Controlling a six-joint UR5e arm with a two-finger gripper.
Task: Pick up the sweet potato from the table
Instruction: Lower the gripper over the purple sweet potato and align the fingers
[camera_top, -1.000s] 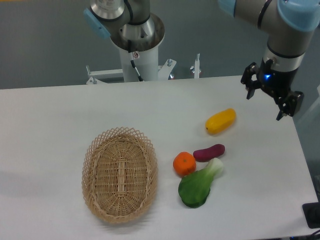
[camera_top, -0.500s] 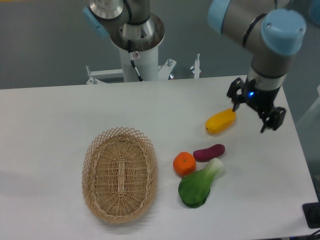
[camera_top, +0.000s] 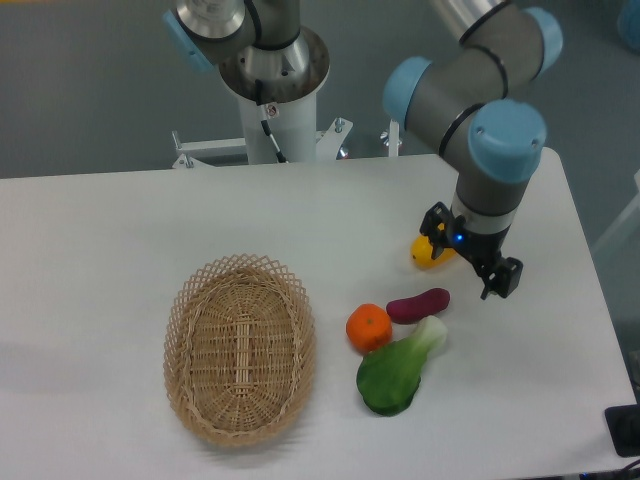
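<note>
The sweet potato (camera_top: 418, 304) is a small dark purple oblong lying on the white table (camera_top: 100, 230), beside the orange and the leafy green. My gripper (camera_top: 468, 260) hangs above the table just up and right of the sweet potato, apart from it. Its two dark fingers (camera_top: 498, 277) stand apart, open and empty. The arm's wrist covers most of the yellow oblong fruit.
A yellow oblong fruit (camera_top: 425, 254) peeks out left of the gripper. A round orange (camera_top: 368, 327) and a green leafy vegetable (camera_top: 397, 369) lie beside the sweet potato. A wicker basket (camera_top: 240, 346) stands to the left. The arm's base (camera_top: 272, 80) is at the back.
The gripper has moved left and down from the table's right edge, now over the yellow fruit and close to the sweet potato. The objects on the table have not moved.
</note>
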